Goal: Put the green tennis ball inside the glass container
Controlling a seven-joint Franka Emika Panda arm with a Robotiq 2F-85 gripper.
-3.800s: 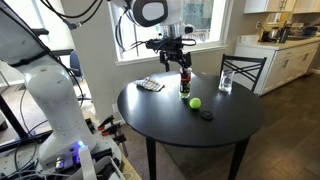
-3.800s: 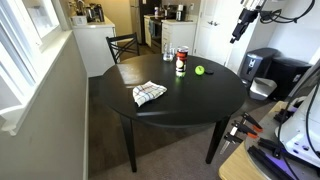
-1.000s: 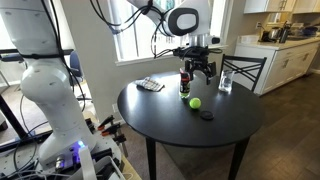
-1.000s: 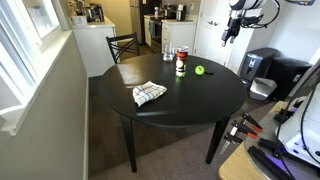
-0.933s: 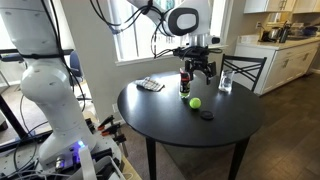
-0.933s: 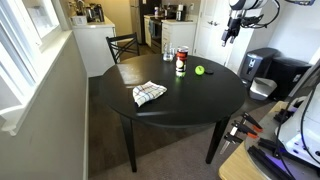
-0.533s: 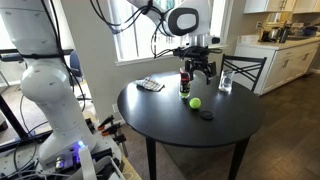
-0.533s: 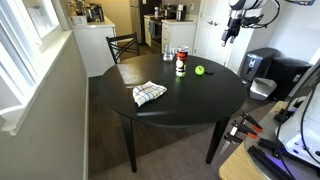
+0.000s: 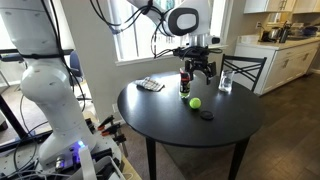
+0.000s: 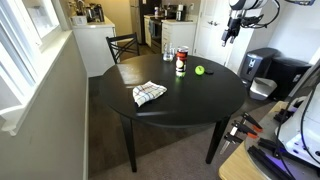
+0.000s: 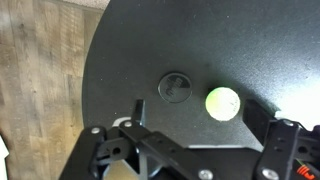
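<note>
Although the last second of frames shows no motion at all, the comparison with the frame nearly four seconds back does: the gripper (image 9: 200,70) then hung well to one side of the glass container (image 9: 185,85), and it now sits off to the side of that container, toward the clear tumbler (image 9: 226,82), high above the table (image 9: 170,125). Arm is parked, not descending. Green tennis ball (image 9: 195,102) lies on the table just beside the glass container, apart from it, untouched; same place in both exterior views. Small black disc (image 9: 206,115) lies beyond the ball, farther from the container; folded cloth (image 9: 150,85) lies on the container's opposite side. Wrist view: ball (image 11: 222,103) and disc (image 11: 176,86) both fall within the span of the fingers (image 11: 285,145), ball nearer one finger than centred. Claw (image 11: 190,140) is spread wide and holds nothing. Judgement: the sideways shift is the move to line up over the ball; the pause suggests alignment is being checked. Pick is not begun. Next step likely needs a small lateral correction to centre the ball, then a straight descent, keeping clear of the container, which looks easy to tip.
</note>
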